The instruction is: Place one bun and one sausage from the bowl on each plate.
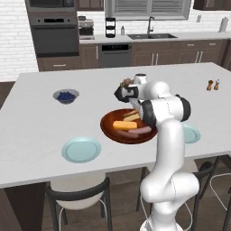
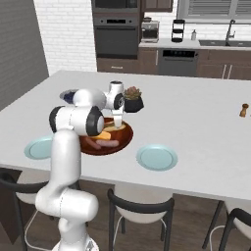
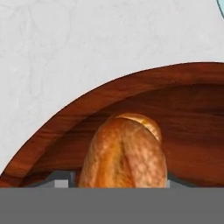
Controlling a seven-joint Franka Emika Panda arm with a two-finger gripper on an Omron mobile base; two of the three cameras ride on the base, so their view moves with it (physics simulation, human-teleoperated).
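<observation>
Left base view: jaws (image 1: 133, 108) lowered into the bowl (image 1: 110, 131) at its far side, fingers hidden behind the wrist and forearm. Nearer than the jaws, in the bowl: one bun (image 1: 124, 125) lying across, with two sausages (image 1: 137, 131) along its near edge. Just under the jaws, a second, paler bun (image 1: 131, 116) partly covered by the arm. Well to the left and nearer than the jaws, a plate (image 1: 81, 150) bare on the worktop (image 1: 40, 122). To the right, a second plate (image 1: 191, 134) half hidden behind the arm. Blueberry bowl (image 1: 66, 95) far left of the jaws; succulent pot (image 1: 126, 84) just beyond the wrist; two small shakers (image 1: 213, 85) far right.

Right base view: jaws (image 2: 116, 122) pointing straight down onto the far part of the bowl (image 2: 125, 138), at a pale bun (image 2: 113, 129). Orange bun (image 2: 104, 135) and sausage (image 2: 107, 143) nearer than the jaws. One plate (image 2: 157, 158) right and nearer, the other (image 2: 38, 148) left, behind the arm. Pot (image 2: 133, 101) just right of the wrist.

Hand view: bun (image 3: 124, 153) end-on, square between the jaws, bowl rim (image 3: 87, 109) arcing beyond it, worktop (image 3: 65, 48) past that. Fingers cut off at the bottom edge; cannot tell whether clenched on the bun or standing clear of it.
</observation>
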